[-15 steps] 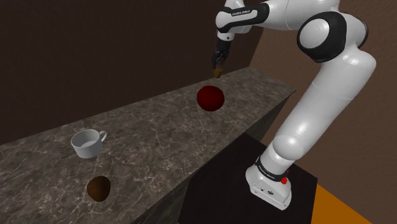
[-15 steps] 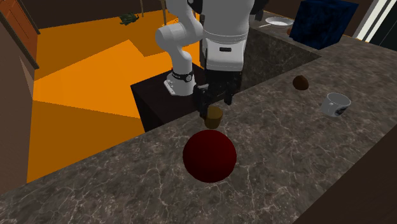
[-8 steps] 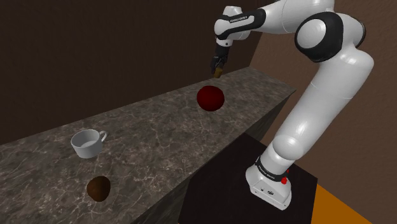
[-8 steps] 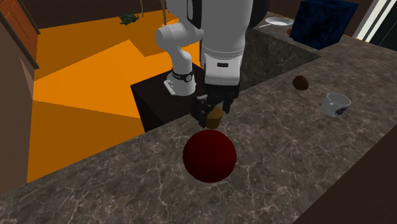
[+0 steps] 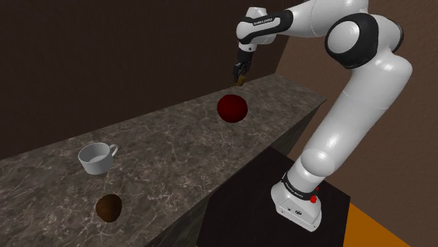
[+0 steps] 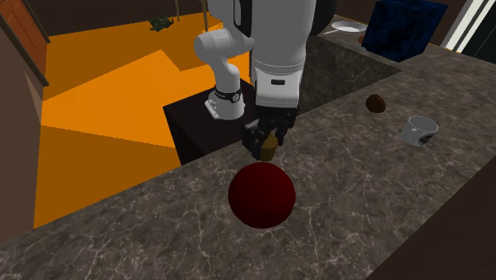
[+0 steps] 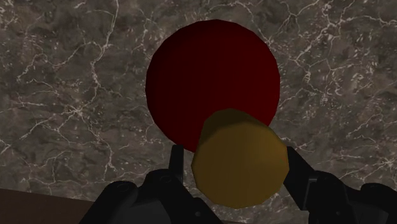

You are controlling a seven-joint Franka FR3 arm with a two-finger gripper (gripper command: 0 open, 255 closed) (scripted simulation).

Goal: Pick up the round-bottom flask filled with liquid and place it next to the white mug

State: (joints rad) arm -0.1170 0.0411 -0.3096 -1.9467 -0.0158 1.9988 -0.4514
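flask held by the neck, mug far along the worktop

item: flask [image 5: 231,107], a dark red ball with a tan neck [image 7: 238,159] pointing up, seemingly resting on the worktop [image 5: 168,151] below the arm. jaws clenched on the neck from above, probably because the ball is too wide to span. white mug [image 5: 96,158] well apart, a brown lump [image 5: 108,207] near it. surface: dark veined stone. room: brown walls, orange floor [image 6: 103,87].

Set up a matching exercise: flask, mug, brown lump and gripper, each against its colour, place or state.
1 flask
2 mug
3 brown lump
4 gripper

A white, with a handle
B shut on the yellowish neck
C dark red round body
D lies near the counter's edge

Pairs: 1-C, 2-A, 3-D, 4-B
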